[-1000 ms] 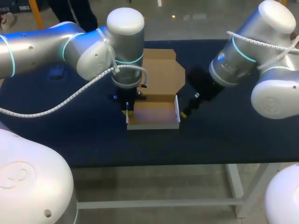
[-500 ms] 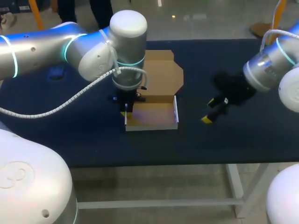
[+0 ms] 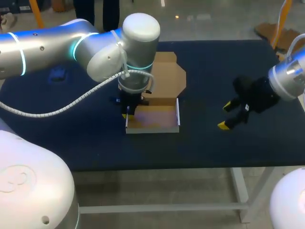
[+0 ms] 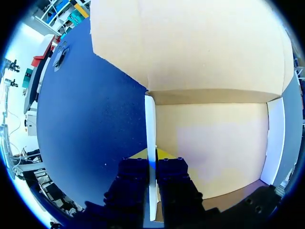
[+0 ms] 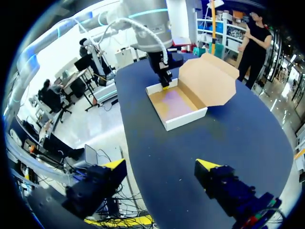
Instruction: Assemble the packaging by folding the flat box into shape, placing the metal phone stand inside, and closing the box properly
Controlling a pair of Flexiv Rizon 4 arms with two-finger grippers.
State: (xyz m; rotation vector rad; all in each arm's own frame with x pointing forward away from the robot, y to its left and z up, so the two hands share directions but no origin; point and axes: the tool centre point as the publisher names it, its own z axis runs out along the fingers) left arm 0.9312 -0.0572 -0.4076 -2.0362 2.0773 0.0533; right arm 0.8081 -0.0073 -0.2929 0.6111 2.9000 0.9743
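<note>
Box (image 3: 152, 119) standing open, left gripper (image 4: 151, 153) pinching its side wall, right gripper (image 3: 225, 116) spread wide, well apart

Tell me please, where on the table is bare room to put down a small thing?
Bare table lies between the box and the right tool, and along the near edge before the box. It is crowded at the box's left wall, where the left tool grips it.

Tan box (image 3: 152, 117), navy table (image 3: 209, 143)
</note>
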